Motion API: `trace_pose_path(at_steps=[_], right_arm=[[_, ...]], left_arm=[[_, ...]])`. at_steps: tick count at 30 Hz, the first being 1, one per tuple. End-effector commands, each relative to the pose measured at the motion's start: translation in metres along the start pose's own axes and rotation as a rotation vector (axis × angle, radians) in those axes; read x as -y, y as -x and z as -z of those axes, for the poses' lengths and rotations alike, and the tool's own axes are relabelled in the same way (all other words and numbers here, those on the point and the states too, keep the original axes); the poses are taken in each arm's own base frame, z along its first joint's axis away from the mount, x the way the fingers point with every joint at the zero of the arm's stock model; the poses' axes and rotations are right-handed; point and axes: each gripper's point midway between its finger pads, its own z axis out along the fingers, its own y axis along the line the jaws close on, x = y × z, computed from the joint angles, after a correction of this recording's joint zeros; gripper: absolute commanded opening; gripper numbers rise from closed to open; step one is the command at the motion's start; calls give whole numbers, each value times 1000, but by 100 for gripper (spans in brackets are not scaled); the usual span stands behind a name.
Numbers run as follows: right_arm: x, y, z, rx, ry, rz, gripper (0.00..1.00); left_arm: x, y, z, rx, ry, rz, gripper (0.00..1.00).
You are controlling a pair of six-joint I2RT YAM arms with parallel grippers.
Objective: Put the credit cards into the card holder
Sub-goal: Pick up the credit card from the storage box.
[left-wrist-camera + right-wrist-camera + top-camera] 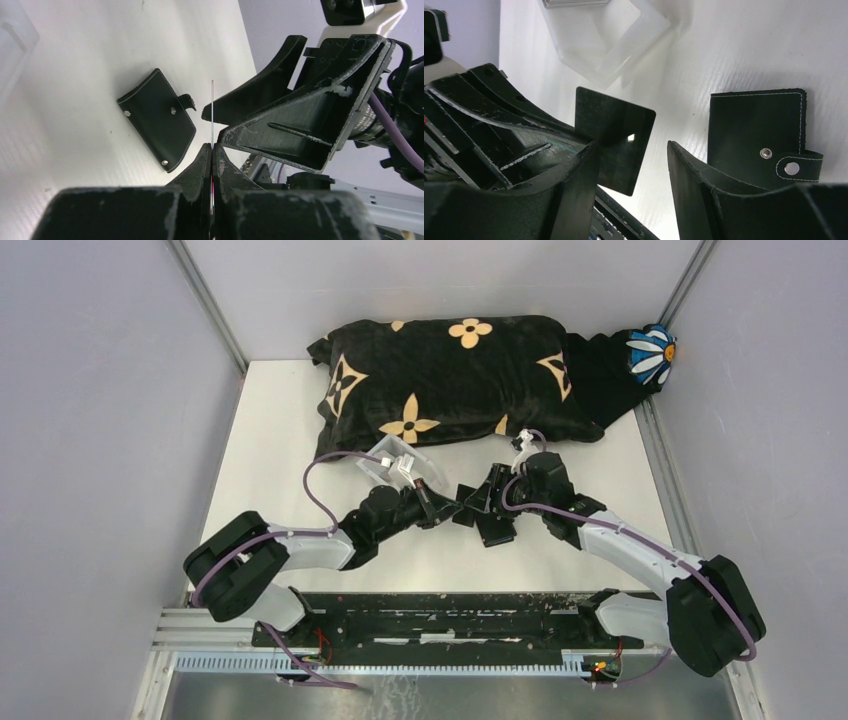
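Pinching a thin dark rectangular plastic card (pixel 616 135), my left tool (pixel 212 150) is closed tight; its camera catches only the card's edge. My right tool (pixel 631 145) gapes beside the card, hiding a corner of the closed black leather-like wallet (pixel 754 130) on the white worktop (pixel 75 60).

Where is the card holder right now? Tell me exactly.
The card holder lies closed on the table, at the centre of the top view, just below and right of the dark card pinched in the left hand.

No legible text or markings
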Motion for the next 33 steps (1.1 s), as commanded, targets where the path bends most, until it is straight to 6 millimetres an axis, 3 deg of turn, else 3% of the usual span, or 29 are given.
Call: trace_pose_path(at_steps=[1, 11, 23, 29, 33], right_arm=[[-20, 17, 2, 64, 115, -26, 58], [-23, 17, 4, 92, 230, -142, 53], [-38, 16, 6, 82, 345, -210, 13], [-44, 20, 10, 93, 377, -222, 2], [-49, 25, 13, 98, 392, -218, 2]], left_arm=[[26, 4, -1, 5, -109, 85, 3], [21, 2, 1, 15, -155, 220, 3], [24, 0, -6, -2, -182, 254, 3], [18, -10, -12, -41, -175, 264, 3], [18, -13, -15, -55, -185, 276, 3]])
